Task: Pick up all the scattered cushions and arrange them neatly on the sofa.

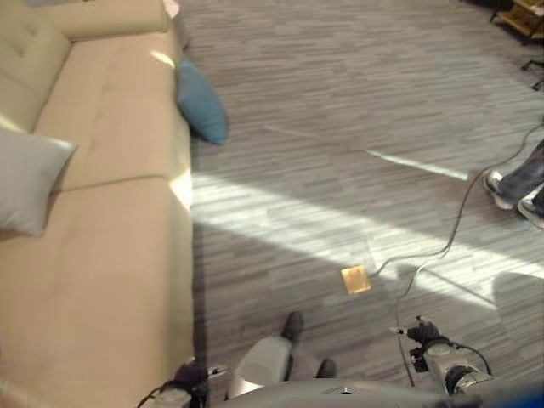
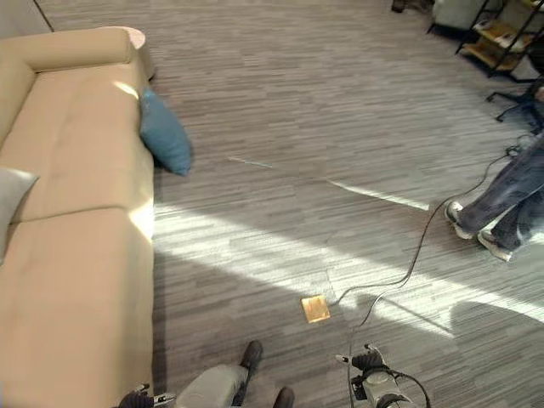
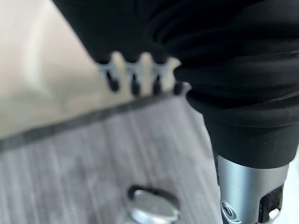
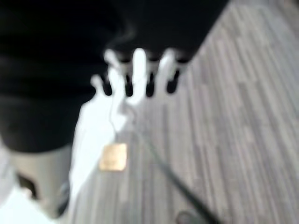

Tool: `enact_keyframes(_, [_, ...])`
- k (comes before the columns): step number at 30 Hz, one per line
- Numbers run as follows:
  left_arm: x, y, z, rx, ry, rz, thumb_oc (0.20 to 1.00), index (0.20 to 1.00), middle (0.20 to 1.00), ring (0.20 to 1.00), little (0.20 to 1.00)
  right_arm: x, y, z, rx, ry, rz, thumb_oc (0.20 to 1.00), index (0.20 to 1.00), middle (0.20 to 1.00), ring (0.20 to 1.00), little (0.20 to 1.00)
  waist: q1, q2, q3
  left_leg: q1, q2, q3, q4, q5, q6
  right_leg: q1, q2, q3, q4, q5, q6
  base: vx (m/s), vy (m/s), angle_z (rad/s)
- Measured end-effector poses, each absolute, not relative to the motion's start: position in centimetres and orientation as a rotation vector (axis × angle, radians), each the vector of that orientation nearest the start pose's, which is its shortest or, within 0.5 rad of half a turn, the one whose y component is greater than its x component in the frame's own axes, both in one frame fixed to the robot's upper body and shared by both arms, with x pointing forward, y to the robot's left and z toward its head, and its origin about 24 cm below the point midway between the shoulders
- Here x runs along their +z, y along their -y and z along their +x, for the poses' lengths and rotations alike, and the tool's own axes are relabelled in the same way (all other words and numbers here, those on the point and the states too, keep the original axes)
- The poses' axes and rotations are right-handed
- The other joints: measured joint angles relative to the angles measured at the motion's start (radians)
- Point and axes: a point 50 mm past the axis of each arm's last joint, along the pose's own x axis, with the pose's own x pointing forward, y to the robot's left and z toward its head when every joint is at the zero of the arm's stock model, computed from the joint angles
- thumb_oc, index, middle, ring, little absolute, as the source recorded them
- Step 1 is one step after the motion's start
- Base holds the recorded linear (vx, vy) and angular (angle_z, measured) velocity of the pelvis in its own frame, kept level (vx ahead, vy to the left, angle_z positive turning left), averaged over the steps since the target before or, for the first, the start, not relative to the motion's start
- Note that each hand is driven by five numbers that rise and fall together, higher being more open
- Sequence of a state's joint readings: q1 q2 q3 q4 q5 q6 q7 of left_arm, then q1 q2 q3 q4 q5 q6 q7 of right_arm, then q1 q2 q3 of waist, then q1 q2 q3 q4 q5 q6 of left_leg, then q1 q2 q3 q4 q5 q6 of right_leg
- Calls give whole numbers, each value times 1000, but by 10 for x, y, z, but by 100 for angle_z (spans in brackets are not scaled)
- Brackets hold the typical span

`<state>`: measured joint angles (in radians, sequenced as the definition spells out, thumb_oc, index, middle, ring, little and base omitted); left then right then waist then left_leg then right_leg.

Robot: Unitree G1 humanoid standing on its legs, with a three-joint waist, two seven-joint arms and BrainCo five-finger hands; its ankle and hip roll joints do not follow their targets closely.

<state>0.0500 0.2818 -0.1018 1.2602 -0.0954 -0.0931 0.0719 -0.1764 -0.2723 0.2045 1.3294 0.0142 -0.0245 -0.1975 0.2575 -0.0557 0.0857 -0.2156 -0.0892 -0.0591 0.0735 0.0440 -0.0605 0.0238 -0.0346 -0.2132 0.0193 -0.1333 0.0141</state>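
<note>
A blue cushion (image 1: 202, 102) stands on the floor, leaning against the front of the beige sofa (image 1: 110, 255) near its far end. A light grey cushion (image 1: 27, 178) rests on the sofa seat against the backrest. My left hand (image 3: 134, 74) hangs down beside the sofa's front edge, fingers straight and holding nothing. Over the wooden floor hangs my right hand (image 4: 139, 70), its fingers also straight and empty. Both hands are far from the blue cushion.
A brass floor plate (image 1: 355, 279) lies in the grey plank floor just ahead of me. A person's legs and shoes (image 2: 497, 208) are at the right. A shelf (image 2: 501, 38) and a chair base stand at the far right; a small round table (image 2: 136, 38) is behind the sofa arm.
</note>
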Motion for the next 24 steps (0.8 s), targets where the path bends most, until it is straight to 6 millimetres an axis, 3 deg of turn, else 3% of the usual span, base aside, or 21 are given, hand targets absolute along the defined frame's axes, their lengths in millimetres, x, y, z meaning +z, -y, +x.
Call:
enact_keyframes(1, [-155,-264,75,207,-1185,288,1000,1000,1000,1000,1000,-144,251,138,-170,-1109,-493,1000,1000,1000,1000,1000,-1,0,-5,27,2,20,-3,-6,17,-30,-22,-15,107,-10,62,339,144,-78])
enact_keyframes(3, [-149,-270,93,206,-1130,312,1000,1000,1000,1000,1000,-143,254,140,-163,-1095,-503,1000,1000,1000,1000,1000,-29,30,10,81,10,14,-37,-7,68,-221,-70,-25,594,-8,244,294,130,-20])
enact_keyframes(4, [-144,-275,104,206,-1101,332,1000,1000,1000,1000,1000,-143,252,141,-148,-1091,-510,1000,1000,1000,1000,1000,-64,39,16,94,3,-11,-40,-11,67,-296,-85,-24,725,2,243,369,73,43])
enact_keyframes(6, [-140,-274,118,195,-1062,343,1000,1000,1000,1000,1000,-147,249,132,-128,-1133,-511,1000,1000,1000,1000,1000,-83,60,15,167,-2,-15,-97,-57,62,-365,-131,-99,672,22,198,471,-55,31])
enact_keyframes(7, [-141,-272,121,194,-1061,335,1000,1000,1000,1000,1000,-150,246,125,-115,-1146,-513,1000,1000,1000,1000,1000,-98,37,0,171,-1,37,-70,-139,-16,-352,-160,-150,498,48,148,565,-169,27])
enact_keyframes(8, [-141,-271,123,199,-1059,329,1000,1000,1000,1000,1000,-154,241,117,-103,-1175,-501,1000,1000,1000,1000,1000,-95,7,-6,170,-41,33,45,-167,145,-342,-239,-157,206,96,156,617,-208,37])
enact_keyframes(9, [-144,-270,113,203,-1091,322,1000,1000,1000,1000,1000,-154,239,118,-96,-1169,-495,1000,1000,1000,1000,1000,-98,17,-5,207,-39,19,29,-161,157,-327,-227,-158,113,119,145,491,-186,44])
enact_keyframes(11, [-148,-266,106,199,-1118,310,1000,1000,1000,1000,1000,-154,242,113,-103,-1177,-496,1000,1000,1000,1000,1000,-107,29,-13,243,-39,-27,0,-176,132,-328,-203,-161,38,160,140,472,-179,51])
enact_keyframes(13, [-148,-264,107,203,-1115,301,1000,1000,1000,1000,1000,-155,244,109,-114,-1200,-494,1000,1000,1000,1000,1000,-120,31,-21,285,-30,-76,-40,-177,130,-309,-150,-161,-45,198,124,462,-204,90])
enact_keyframes(15, [-154,-259,92,200,-1162,286,1000,1000,1000,1000,1000,-156,243,107,-114,-1207,-489,1000,1000,1000,1000,1000,-137,46,-33,339,-9,-140,-34,-198,95,-271,-49,-187,-8,240,52,253,-209,113])
enact_keyframes(16, [-155,-259,88,200,-1172,285,1000,1000,1000,1000,1000,-157,243,105,-117,-1210,-485,1000,1000,1000,1000,1000,-137,26,-42,335,-31,-137,8,-202,88,-246,-31,-187,-27,264,20,159,-255,112])
enact_keyframes(17, [-156,-253,90,193,-1167,274,1000,1000,1000,1000,1000,-155,249,104,-138,-1207,-491,1000,1000,1000,1000,1000,-127,-12,-40,230,-92,-77,251,-230,51,-206,-42,-198,-64,287,-114,182,-248,78])
enact_keyframes(18, [-157,-248,91,179,-1157,264,1000,1000,1000,1000,1000,-152,254,111,-158,-1187,-500,1000,1000,1000,1000,1000,-103,-21,-35,86,-87,-9,489,-232,38,-203,-49,-166,-74,277,-144,260,-244,57])
enact_keyframes(19, [-156,-248,94,177,-1142,263,1000,1000,1000,1000,1000,-149,255,119,-167,-1151,-502,1000,1000,1000,1000,1000,-80,-28,-33,-15,-50,25,615,-240,51,-181,-38,-155,-90,249,-131,298,-160,5])
enact_keyframes(21, [-157,-255,84,190,-1173,275,1000,1000,1000,1000,1000,-143,249,142,-161,-1079,-496,1000,1000,1000,1000,1000,-45,-28,-12,-103,70,17,612,-243,51,-110,15,-141,-110,206,-143,340,-83,-28])
enact_keyframes(22, [-157,-257,78,194,-1187,280,1000,1000,1000,1000,1000,-141,246,150,-152,-1060,-500,1000,1000,1000,1000,1000,-37,-45,4,-103,88,6,510,-229,28,-79,19,-124,-110,186,-137,463,-2,-57])
enact_keyframes(23, [-156,-258,79,194,-1183,281,1000,1000,1000,1000,1000,-140,248,152,-153,-1056,-509,1000,1000,1000,1000,1000,-36,-54,17,-110,85,-5,295,-180,2,-48,16,-121,-115,147,-104,488,16,-34])
enact_keyframes(24, [-156,-257,82,192,-1177,280,1000,1000,1000,1000,1000,-140,250,148,-156,-1066,-511,1000,1000,1000,1000,1000,-38,-49,19,-103,69,-8,168,-137,4,-28,14,-125,-116,130,-89,586,48,-2])
